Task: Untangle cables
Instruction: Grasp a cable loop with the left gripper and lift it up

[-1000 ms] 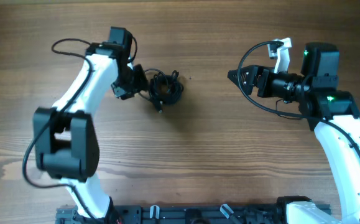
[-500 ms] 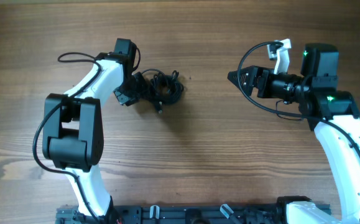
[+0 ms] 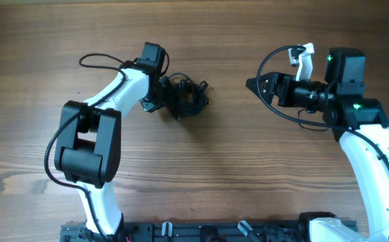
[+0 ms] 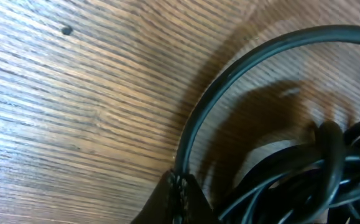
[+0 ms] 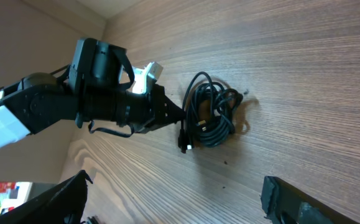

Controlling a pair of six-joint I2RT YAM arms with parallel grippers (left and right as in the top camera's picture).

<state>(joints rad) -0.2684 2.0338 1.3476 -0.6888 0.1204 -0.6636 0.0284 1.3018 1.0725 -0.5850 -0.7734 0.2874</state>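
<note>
The cables (image 3: 189,98) are a small black knotted bundle on the wooden table, left of centre. My left gripper (image 3: 163,96) is at the bundle's left edge. In the left wrist view its fingertips (image 4: 180,194) are shut on one curved cable loop (image 4: 229,78), with the rest of the bundle (image 4: 304,180) to the right. My right gripper (image 3: 251,83) is open and empty, well right of the bundle and pointing at it. In the right wrist view the bundle (image 5: 211,115) lies ahead of the open fingers (image 5: 176,205), with a plug end sticking out at its lower left.
The wooden table (image 3: 201,175) carries nothing else but a few small dark specks. The left arm's own thick wire (image 3: 97,59) arches behind its wrist. The arm bases stand along the front edge (image 3: 201,232).
My left gripper has moved right and the cable bundle has shifted right with it. The right arm has not moved.
</note>
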